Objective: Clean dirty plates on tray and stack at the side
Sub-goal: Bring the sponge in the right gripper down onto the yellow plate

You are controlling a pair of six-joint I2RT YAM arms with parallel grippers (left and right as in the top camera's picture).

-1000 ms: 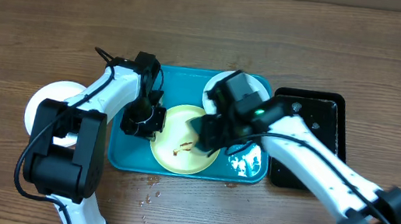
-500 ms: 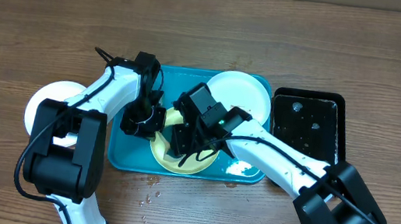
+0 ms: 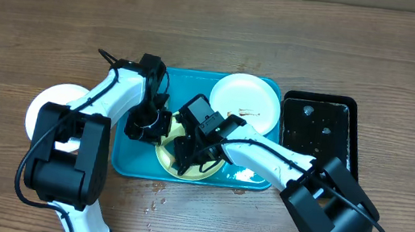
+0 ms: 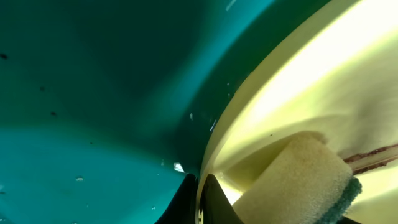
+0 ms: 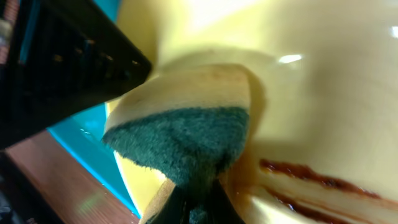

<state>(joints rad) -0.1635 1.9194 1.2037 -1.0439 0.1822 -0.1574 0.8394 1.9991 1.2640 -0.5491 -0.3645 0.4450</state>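
Note:
The pale yellow-green plate (image 3: 198, 168) lies in the teal tray (image 3: 196, 82), mostly under my right gripper. My left gripper (image 3: 157, 125) is shut on the plate's left rim, as the left wrist view (image 4: 200, 200) shows. My right gripper (image 3: 188, 154) is shut on a yellow sponge with a green scouring side (image 5: 186, 124) and presses it onto the plate (image 5: 323, 74) beside brown smears (image 5: 311, 177). The sponge also shows in the left wrist view (image 4: 292, 180). A white plate (image 3: 246, 101) with brown smears sits in the tray's far right corner. Another white plate (image 3: 48, 106) lies on the table left of the tray.
A black rectangular tub (image 3: 319, 132) with water drops stands right of the tray. Light glares off the tray's near right corner. Water drops (image 3: 155, 198) lie on the wooden table in front of the tray.
My right gripper has moved left with the sponge onto the yellow-green plate, uncovering the white plate in the tray. My left gripper has not moved.

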